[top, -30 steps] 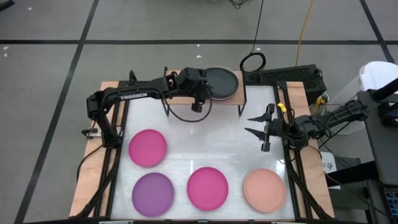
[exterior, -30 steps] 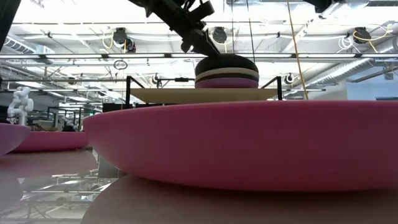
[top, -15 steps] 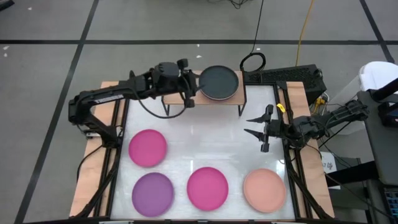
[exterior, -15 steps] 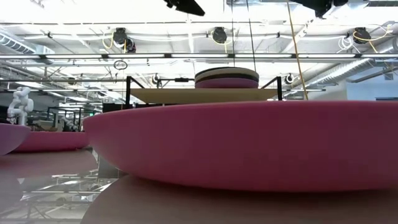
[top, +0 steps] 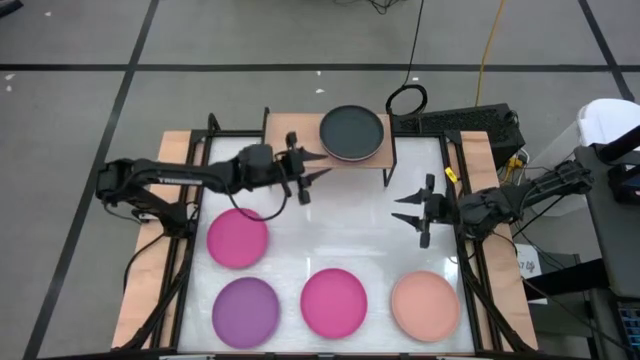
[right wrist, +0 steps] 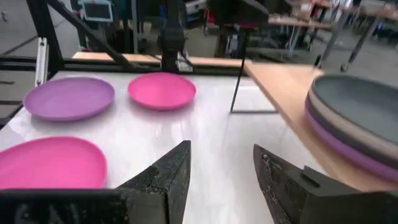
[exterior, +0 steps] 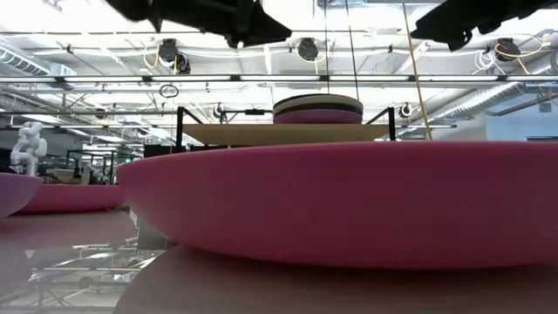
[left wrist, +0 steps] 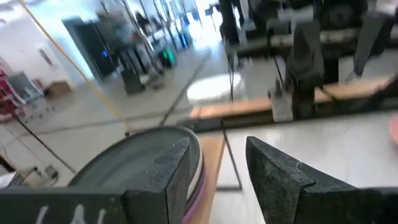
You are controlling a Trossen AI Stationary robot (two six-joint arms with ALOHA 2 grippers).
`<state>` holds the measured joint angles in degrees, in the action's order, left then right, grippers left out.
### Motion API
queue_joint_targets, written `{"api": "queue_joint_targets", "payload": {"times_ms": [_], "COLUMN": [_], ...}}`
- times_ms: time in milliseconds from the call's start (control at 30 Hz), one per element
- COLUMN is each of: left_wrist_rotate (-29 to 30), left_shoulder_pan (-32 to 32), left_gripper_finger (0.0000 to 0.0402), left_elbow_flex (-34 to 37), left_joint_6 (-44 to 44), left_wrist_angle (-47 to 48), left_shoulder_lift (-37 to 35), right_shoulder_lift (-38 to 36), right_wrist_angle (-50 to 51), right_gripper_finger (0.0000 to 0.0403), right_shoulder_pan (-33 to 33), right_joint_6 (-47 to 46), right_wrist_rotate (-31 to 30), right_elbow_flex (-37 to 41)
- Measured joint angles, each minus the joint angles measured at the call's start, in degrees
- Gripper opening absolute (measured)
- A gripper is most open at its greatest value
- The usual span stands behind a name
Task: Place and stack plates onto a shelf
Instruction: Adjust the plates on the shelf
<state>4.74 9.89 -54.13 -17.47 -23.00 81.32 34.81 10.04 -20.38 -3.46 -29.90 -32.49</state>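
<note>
now | table plates (top: 334, 302): four | shelf (top: 296, 130) stack (top: 351, 133): count unclear | left fingers (top: 312, 172) released | right fingers (top: 405, 207) released

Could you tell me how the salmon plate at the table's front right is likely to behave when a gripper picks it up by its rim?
The salmon plate looks rigid and shallow, so it should probably hold its shape rather than flex. Its matte surface likely grips reasonably well. Lying flat on the smooth white table, it may slide before a finger gets under the low rim.

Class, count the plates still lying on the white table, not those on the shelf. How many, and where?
4: a magenta plate near the left arm, then a front row of purple, magenta and salmon. None looks hidden.
</note>
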Motion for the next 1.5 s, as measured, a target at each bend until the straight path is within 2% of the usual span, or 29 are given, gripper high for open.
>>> {"api": "queue_joint_targets", "payload": {"times_ms": [67, 167, 267, 333, 400, 467, 600, 700, 867, 967, 1133, 1500], "left_wrist_rotate": [0.18, 1.84, 9.09, 10.97, 9.48, 6.81, 8.58, 10.17, 10.34, 9.71, 6.9, 5.99], "left_shoulder_pan": [-0.06, 0.57, 2.1, 3.84, 6.17, 8.38, 10.22, 12.08, 16.7, 17.93, 17.27, 15.79], "left_gripper_finger": [0.0161, 0.0161, 0.0161, 0.0161, 0.0161, 0.0161, 0.0161, 0.0161, 0.0161, 0.0161, 0.0161, 0.0161], "left_elbow_flex": [3.31, 6.58, 7.27, 6.58, 4.12, -0.52, -11.74, -17.87, -25.77, -28.01, -29.64, -29.62], "left_joint_6": [1.13, 2.43, 7.53, 8.55, 10.31, 13.41, 13.81, 12.34, 10.46, 10.37, 9.66, 7.41], "left_wrist_angle": [-5.51, -8.03, -8.2, -7.03, 1.48, 15.02, 34.58, 42.63, 49.43, 50.77, 48.22, 44.99], "left_shoulder_lift": [-0.05, -0.02, -0.53, -0.81, -0.66, -0.3, 2.64, 6.28, 13.36, 17.29, 19.91, 20.55], "right_shoulder_lift": [0.01, 0.0, 0.0, 0.0, 0.0, 0.0, 0.07, 0.13, 0.15, 0.15, 0.15, 0.15], "right_wrist_angle": [0.38, 0.22, 0.1, -0.47, -1.82, -3.28, -5.81, -7.04, -6.93, -6.75, -6.32, -5.9], "right_gripper_finger": [0.0155, 0.0155, 0.0155, 0.0155, 0.0155, 0.0155, 0.0155, 0.0155, 0.0155, 0.0155, 0.0155, 0.0155], "right_shoulder_pan": [0.0, 0.02, 0.02, 0.02, 0.04, 0.04, 0.04, 0.04, 0.04, 0.04, 0.04, 0.04], "right_joint_6": [-0.41, -0.39, -0.32, -0.16, 0.67, 1.57, 4.89, 5.77, 5.84, 5.87, 6.21, 5.68], "right_wrist_rotate": [-0.03, -0.06, -0.15, -0.3, -0.32, -0.32, -0.32, -0.31, -0.19, -0.15, -0.12, -0.11], "right_elbow_flex": [0.0, 0.0, 0.0, 0.0, 0.0, 0.0, 0.0, 0.0, 0.0, 0.0, 0.0, 0.0]}}
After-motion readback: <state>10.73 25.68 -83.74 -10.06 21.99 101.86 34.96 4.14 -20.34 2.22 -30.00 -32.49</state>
